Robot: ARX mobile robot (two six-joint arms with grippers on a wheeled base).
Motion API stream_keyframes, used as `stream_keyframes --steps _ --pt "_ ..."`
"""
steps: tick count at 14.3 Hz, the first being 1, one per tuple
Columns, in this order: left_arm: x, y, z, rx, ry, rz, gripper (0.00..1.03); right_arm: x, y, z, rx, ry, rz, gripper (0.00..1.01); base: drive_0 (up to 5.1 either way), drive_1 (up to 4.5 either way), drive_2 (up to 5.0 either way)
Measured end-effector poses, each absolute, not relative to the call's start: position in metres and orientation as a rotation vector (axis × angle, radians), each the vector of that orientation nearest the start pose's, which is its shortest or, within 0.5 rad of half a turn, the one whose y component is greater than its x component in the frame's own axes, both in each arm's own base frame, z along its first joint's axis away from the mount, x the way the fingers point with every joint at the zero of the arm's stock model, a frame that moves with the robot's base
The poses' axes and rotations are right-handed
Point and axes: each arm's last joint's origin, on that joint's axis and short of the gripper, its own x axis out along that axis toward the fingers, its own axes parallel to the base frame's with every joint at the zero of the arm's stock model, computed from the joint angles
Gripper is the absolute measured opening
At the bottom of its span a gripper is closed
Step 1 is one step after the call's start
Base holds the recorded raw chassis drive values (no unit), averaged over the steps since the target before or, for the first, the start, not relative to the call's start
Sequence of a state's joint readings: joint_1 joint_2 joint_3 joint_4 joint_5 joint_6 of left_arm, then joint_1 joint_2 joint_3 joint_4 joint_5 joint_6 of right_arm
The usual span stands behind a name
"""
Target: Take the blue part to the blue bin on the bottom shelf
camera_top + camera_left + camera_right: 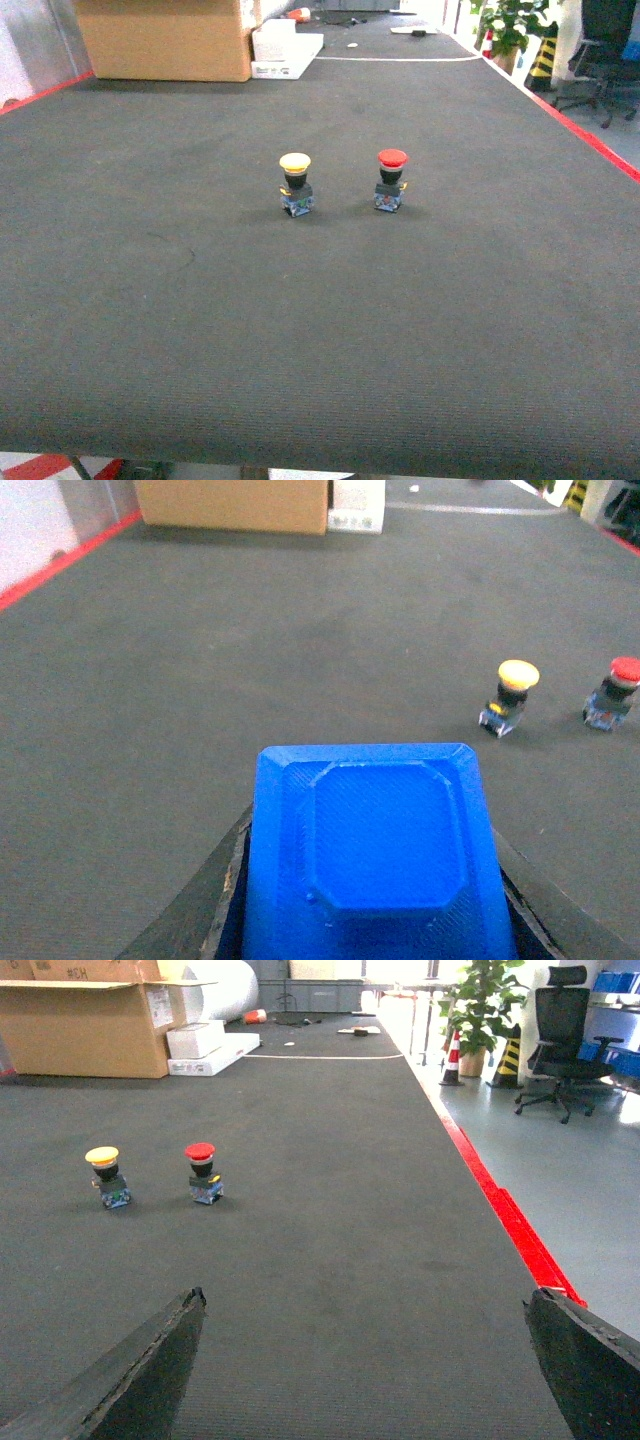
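Across the head view, a cardboard box [165,38] fills the upper left of the frame with flat white boxes [285,48] against its right side; at mid-frame on the dark grey mat [320,340] stand two push-button switches, the yellow-capped one [296,184] to the left and the red-capped one [391,180] just to its right, both upright and apart from each other; a red tape line [590,135] runs along the mat's right edge, and a potted plant [510,25] and black office chair [605,50] sit at the upper right; neither arm shows in this view, nor does the blue part. The left wrist view alone shows the blue part [378,850]: a blue block with a raised eight-sided panel, filling the lower centre of the frame and gripped between the dark fingers [205,900] of the left gripper [375,920], whose jaws are closed against its sides; the yellow and red switches appear at the right of that frame, well apart from the part. The right wrist view shows the right gripper [365,1380] with its two dark fingertips [150,1375] at the lower left and lower right corners, jaws spread wide with only mat between them; the switches stand at the left of the frame, and the red tape, plant and chair lie to the right. A shelf with blue bins appears at the upper right edge of the right wrist view.
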State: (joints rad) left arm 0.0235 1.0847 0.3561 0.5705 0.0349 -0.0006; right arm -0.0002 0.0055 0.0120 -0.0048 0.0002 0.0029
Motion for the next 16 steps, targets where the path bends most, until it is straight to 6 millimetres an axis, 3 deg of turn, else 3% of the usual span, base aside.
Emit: stream_keyframes --steps 2,3,4,6,11,16 --pt "0.172 0.003 0.238 -0.010 0.048 0.009 0.44 0.097 0.000 0.167 0.003 -0.002 0.000 0.98 0.0 0.00 0.0" --pt "0.151 0.000 0.246 -0.009 0.013 0.016 0.44 0.097 0.000 0.167 0.003 -0.002 0.000 0.98 0.0 0.00 0.0" --pt "0.129 0.001 0.250 -0.017 -0.007 0.027 0.44 0.097 0.000 0.167 0.003 -0.002 0.000 0.98 0.0 0.00 0.0" --pt "0.107 0.008 0.247 -0.032 -0.002 0.067 0.44 0.097 0.000 0.167 0.003 -0.002 0.000 0.98 0.0 0.00 0.0" --pt "0.107 0.008 0.242 -0.046 0.015 0.049 0.44 0.097 0.000 0.167 0.003 -0.002 0.000 0.98 0.0 0.00 0.0" --pt "0.108 0.008 0.242 -0.046 0.019 0.049 0.44 0.097 0.000 0.167 0.003 -0.001 0.000 0.98 0.0 -2.95 2.9"
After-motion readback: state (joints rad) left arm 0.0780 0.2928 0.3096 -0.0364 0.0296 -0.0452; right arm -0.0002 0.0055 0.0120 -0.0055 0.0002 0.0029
